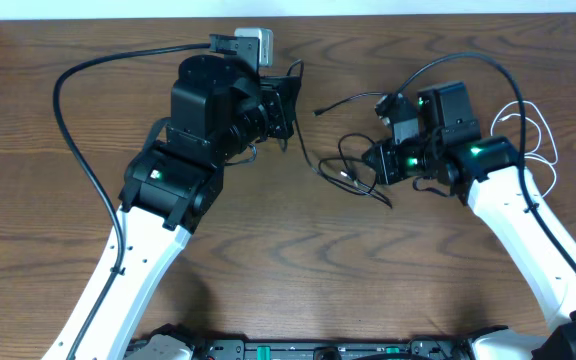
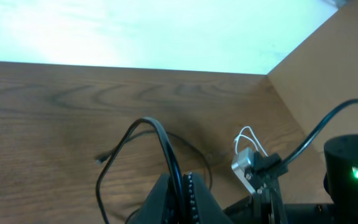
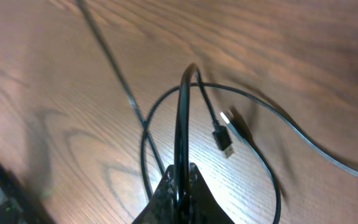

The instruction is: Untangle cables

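Wood tabletop (image 1: 268, 270): your left fingers (image 2: 161, 198) and right fingers (image 3: 166, 196) both clench the black cable (image 3: 181, 124), mid-frame; next, pull its loops apart.

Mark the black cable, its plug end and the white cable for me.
black cable (image 3: 180, 118), right wrist view, raised stretch of its loop.
plug end (image 3: 223, 139), right wrist view, its dark body.
white cable (image 2: 245, 130), left wrist view, top of its loop.
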You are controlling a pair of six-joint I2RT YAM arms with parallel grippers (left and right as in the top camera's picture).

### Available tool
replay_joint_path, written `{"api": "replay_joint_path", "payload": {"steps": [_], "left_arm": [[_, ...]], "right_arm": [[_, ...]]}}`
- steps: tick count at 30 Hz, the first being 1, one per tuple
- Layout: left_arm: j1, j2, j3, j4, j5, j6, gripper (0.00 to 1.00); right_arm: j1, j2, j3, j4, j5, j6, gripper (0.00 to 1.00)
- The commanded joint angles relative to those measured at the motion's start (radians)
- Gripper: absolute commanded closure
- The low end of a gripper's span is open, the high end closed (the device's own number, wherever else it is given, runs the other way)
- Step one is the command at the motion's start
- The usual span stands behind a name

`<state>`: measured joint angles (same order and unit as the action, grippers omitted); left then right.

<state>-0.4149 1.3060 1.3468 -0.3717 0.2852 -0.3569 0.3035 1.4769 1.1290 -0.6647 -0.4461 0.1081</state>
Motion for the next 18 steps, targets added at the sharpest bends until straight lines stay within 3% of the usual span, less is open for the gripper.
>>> {"api": "replay_joint_path", "payload": {"steps": [1,9,10,11,14,18], "left_arm": [[0.004,0.010,0.000,-0.002,-0.018,0.035,0.92],[0.004,0.014,0.000,-0.009,-0.018,0.050,0.93],[0.004,0.014,0.000,-0.010,-0.018,0.050,0.92],[0.004,0.014,0.000,-0.013,-0.018,0.050,0.92],[0.004,0.014,0.000,-0.024,-0.034,0.050,0.92],[0.004,0.015,-0.001,-0.054,-0.090,0.050,0.92]], "right_arm": [[0.011,0.003,-0.043,0.000,0.066,0.064,0.98],[0.011,0.003,-0.135,0.033,0.143,0.084,0.86],[0.011,0.003,-0.142,0.035,0.154,0.090,0.80],[0.011,0.003,-0.151,0.039,0.172,0.102,0.66],[0.011,0.003,-0.164,0.057,0.182,0.105,0.48],[0.012,0.003,-0.164,0.096,0.173,0.105,0.36]]}}
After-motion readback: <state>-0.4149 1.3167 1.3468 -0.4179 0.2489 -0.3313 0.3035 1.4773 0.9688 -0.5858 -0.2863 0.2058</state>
